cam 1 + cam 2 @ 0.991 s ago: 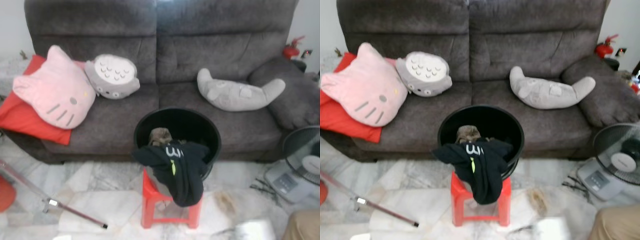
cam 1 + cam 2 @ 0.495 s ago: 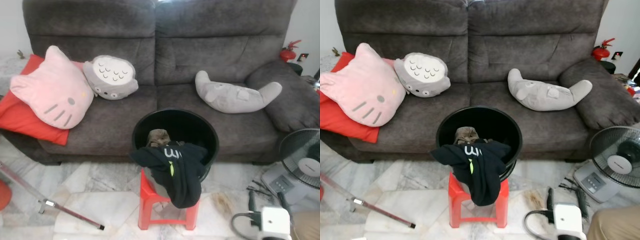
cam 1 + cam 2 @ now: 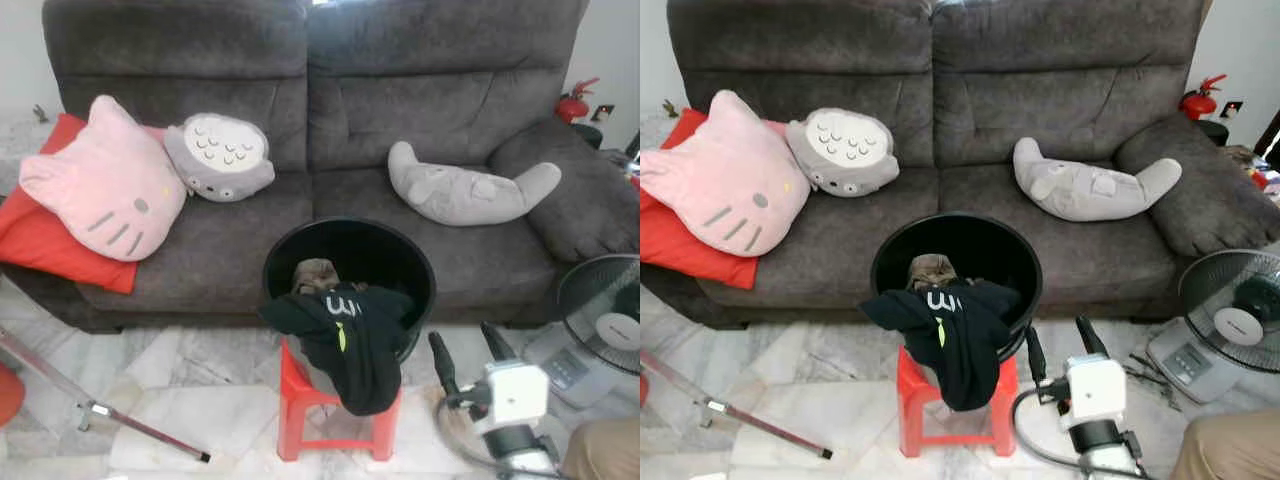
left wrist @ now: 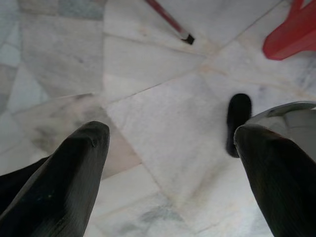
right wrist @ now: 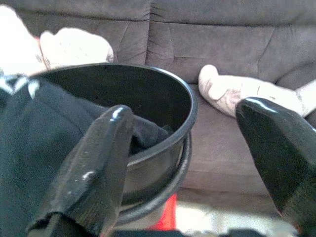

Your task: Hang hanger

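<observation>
On red stool [image 3: 940, 400]: black tub [image 3: 1020, 262] holding clothes, black garment [image 3: 950, 330] over rim | right gripper [image 3: 1060, 350] jaws spread | left gripper [image 4: 173, 163] jaws spread

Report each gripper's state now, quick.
Left gripper: open, holding nothing, over the marble floor.
Right gripper: open, holding nothing, raised beside the black bucket.

Head stereo pair down toward sofa [image 3: 320, 120] and black tub [image 3: 956, 262]; right wrist close on tub, left perhaps floorward.
</observation>
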Tool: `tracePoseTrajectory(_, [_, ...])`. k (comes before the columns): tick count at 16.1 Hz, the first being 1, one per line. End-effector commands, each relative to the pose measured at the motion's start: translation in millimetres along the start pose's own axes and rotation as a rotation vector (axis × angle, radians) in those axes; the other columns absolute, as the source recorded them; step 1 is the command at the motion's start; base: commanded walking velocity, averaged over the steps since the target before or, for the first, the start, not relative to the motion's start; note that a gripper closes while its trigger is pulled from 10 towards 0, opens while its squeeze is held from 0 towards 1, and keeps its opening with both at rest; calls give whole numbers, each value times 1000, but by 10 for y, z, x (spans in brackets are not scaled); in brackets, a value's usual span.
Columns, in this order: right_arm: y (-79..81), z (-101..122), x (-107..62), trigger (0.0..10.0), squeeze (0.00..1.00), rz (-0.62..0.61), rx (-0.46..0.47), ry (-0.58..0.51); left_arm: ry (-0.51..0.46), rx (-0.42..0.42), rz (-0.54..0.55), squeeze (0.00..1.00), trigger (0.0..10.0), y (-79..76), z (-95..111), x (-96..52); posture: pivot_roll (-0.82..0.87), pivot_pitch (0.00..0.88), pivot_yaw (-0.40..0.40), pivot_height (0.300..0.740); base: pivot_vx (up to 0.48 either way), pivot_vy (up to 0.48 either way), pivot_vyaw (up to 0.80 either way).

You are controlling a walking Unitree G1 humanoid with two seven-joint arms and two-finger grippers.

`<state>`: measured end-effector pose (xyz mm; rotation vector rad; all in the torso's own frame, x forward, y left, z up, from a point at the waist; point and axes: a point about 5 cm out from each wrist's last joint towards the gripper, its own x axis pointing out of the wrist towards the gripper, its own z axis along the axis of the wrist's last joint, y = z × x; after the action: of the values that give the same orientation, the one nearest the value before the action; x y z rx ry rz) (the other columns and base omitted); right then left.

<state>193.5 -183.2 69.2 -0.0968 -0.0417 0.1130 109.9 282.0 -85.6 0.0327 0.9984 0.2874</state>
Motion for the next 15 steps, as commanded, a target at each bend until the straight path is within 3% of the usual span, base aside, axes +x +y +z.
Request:
tracePoseTrajectory(1, [-7, 49, -3, 10000, 0, 28, 84, 6, 24, -2, 5, 0, 10000, 47, -66, -21, -36, 0, 49, 740, 0, 0, 0])
tracePoseTrajectory(4, [-1, 77, 7, 10000, 0, 68, 159, 25, 26, -10, 7, 0, 10000, 57, -77, -26, -29, 0, 45, 740, 0, 0, 0])
tracePoseTrajectory(6, [-15, -30, 51, 10000, 0, 114, 162, 124, 28, -12, 8, 0, 10000, 59, -81, -27, -29, 0, 45, 740, 0, 0, 0])
tracePoseTrajectory(7, [-19, -62, 124, 10000, 0, 132, 166, 161, 27, -11, 6, 0, 10000, 50, -79, -25, -33, 0, 47, 740, 0, 0, 0])
tracePoseTrajectory(9, [56, 31, 372, 10000, 0, 238, 192, 137, 27, -20, 4, 0, 10000, 23, -78, -20, -23, 0, 42, 740, 0, 0, 0])
tracePoseTrajectory(11, [75, 62, 521, 10000, 0, 254, 204, 125, 24, -26, 5, 0, 10000, 11, -71, -17, -16, 0, 38, 740, 0, 0, 0])
tracePoseTrajectory(13, [151, 91, 561, 10000, 0, 304, 235, 115, 20, -33, 6, 0, 10000, 7, -66, -15, -11, 0, 34, 740, 0, 0, 0])
tracePoseTrajectory(15, [243, 58, 487, 10000, 0, 375, 275, 140, 17, -37, 8, 0, 10000, 13, -66, -17, -4, 0, 26, 740, 0, 0, 0])
